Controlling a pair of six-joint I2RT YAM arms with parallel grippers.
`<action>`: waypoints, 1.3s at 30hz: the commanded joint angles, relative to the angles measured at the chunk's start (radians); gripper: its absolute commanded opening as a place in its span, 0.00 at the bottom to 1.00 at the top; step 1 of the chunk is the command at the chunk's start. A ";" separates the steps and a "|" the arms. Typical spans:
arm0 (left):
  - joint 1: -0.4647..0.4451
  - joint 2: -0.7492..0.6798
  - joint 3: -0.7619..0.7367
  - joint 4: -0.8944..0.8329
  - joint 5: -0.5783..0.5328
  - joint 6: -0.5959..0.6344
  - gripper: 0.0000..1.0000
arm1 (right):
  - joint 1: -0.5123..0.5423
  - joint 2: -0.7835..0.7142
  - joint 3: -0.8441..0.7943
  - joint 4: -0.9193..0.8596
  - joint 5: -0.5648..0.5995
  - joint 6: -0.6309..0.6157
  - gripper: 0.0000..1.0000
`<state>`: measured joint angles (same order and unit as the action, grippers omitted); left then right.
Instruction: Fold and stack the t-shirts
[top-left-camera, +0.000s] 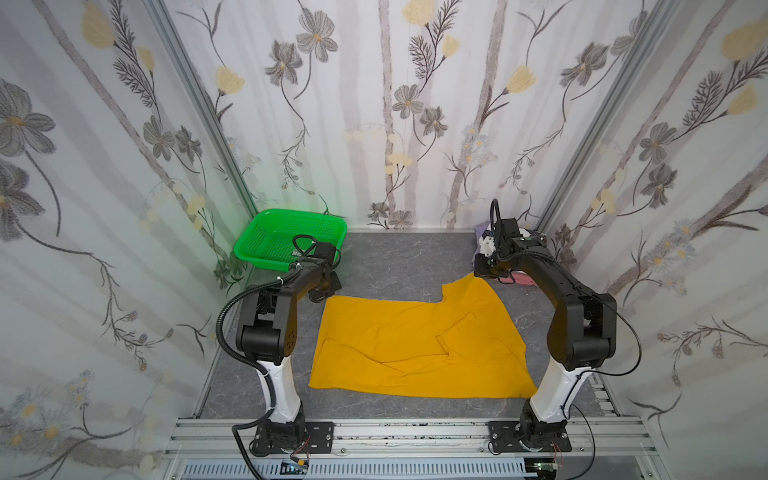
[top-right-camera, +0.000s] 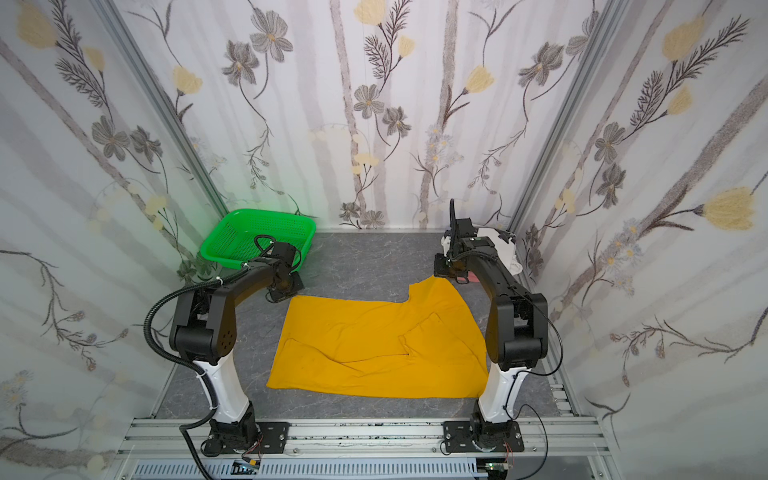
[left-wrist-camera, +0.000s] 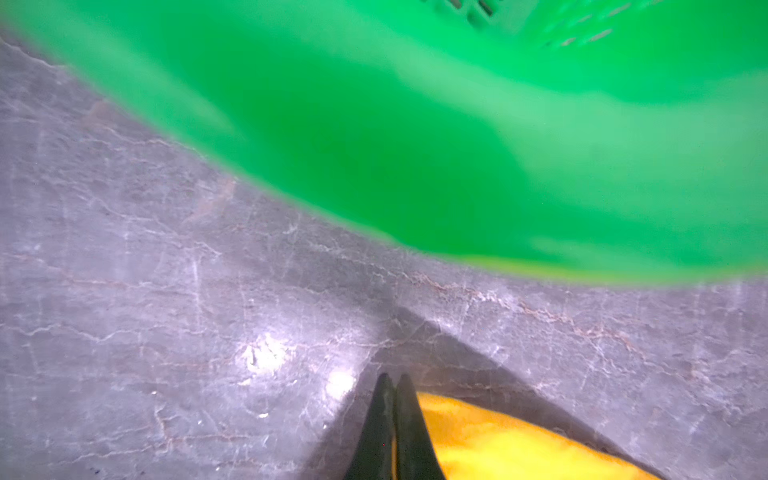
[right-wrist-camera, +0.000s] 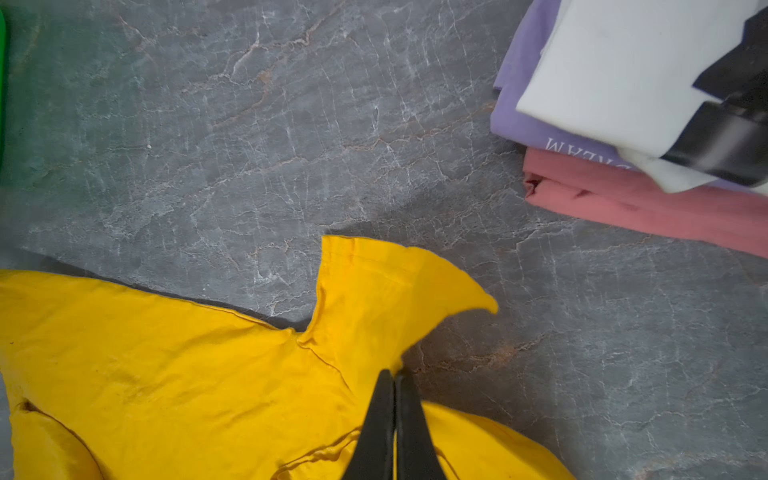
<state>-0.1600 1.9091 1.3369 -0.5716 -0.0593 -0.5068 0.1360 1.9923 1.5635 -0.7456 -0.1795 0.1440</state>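
Tee (top-left-camera: 419, 345): light, limp (sags between holds). Left gripper (left-wrist-camera: 393, 376) clamps its 11 o'clock corner, right gripper (right-wrist-camera: 394, 374) its 1 o'clock sleeve; raise the 2 holds evenly.

The spread t-shirt (top-left-camera: 415, 345) lies central, basket (top-left-camera: 286, 237) behind-left, folded t-shirts (right-wrist-camera: 602, 83) stacked behind-right.

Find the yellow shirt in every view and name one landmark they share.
Top view: yellow shirt spread flat on the table.
Top view: the shirt again, same place.
Left wrist: only a corner, at the shut left hand's tips.
Right wrist: body and sleeve, sleeve edge pinched by the right hand.
Shared landmark: the grey marbled table, in all four.
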 joint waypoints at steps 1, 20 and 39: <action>0.000 -0.038 -0.009 -0.029 -0.020 -0.001 0.00 | -0.002 -0.048 -0.013 0.015 0.011 -0.015 0.00; 0.013 -0.331 -0.210 -0.002 0.020 -0.042 0.00 | -0.029 -0.548 -0.393 0.053 -0.005 0.038 0.00; 0.011 -0.586 -0.411 -0.039 0.052 -0.048 0.00 | 0.014 -0.988 -0.645 -0.130 0.102 0.259 0.00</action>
<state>-0.1490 1.3422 0.9394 -0.5991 0.0002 -0.5495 0.1432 1.0309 0.9276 -0.8204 -0.1444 0.3279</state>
